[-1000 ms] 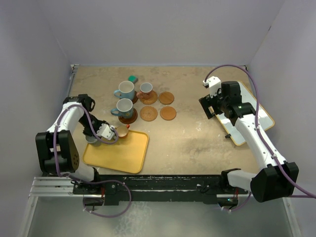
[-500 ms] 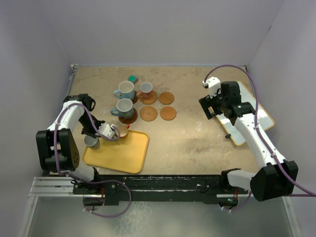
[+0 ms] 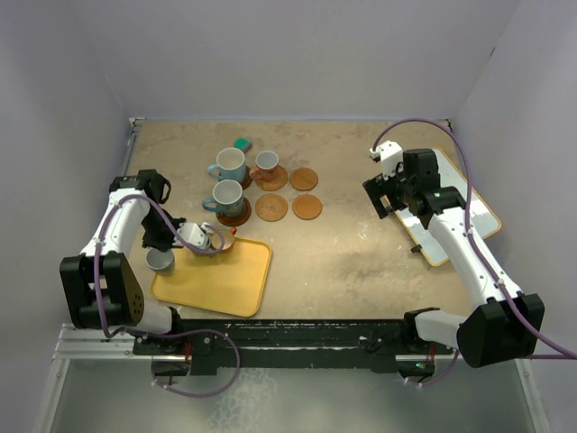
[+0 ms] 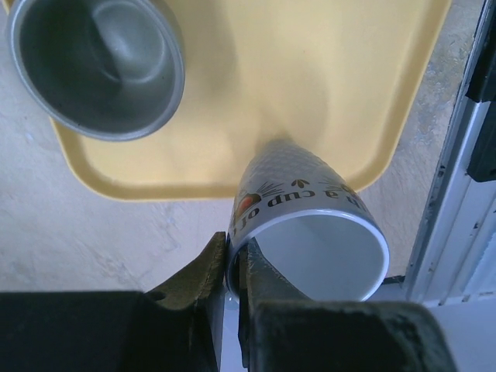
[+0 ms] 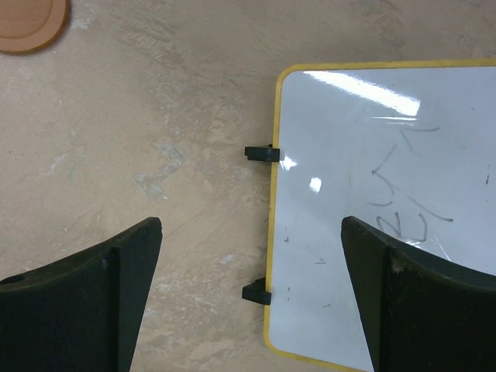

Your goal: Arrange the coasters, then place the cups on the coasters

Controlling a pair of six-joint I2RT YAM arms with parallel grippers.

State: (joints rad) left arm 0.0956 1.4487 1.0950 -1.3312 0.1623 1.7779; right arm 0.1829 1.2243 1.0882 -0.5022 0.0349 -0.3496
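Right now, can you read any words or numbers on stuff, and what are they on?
"a cup of": printed on the white mug, which the left gripper pinches by its rim; the rest of the line is hidden.
Whiteboard: only faint pen scribbles, not readable as words.
No other writing shows.

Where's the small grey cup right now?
Top view, left side: the small grey cup sits at the far-left corner of the yellow tray, just right of the left gripper, which pinches a printed mug.
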